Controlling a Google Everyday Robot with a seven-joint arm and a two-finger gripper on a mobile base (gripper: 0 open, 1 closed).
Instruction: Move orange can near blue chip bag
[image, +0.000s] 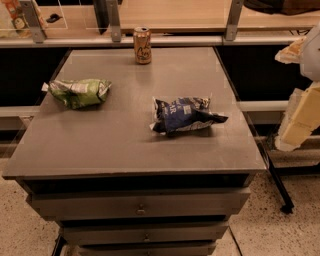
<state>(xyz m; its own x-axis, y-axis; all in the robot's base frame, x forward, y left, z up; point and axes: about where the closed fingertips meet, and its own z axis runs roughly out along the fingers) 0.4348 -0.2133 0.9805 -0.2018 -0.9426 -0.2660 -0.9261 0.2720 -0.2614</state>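
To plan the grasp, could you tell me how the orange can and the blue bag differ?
The can stands upright at the far edge of the table; the blue bag lies flat nearer the middle. The can is a smooth orange cylinder with a silver top; the blue bag is crumpled navy foil with white print. Both rest on the table, with the gripper off its right side, touching neither.
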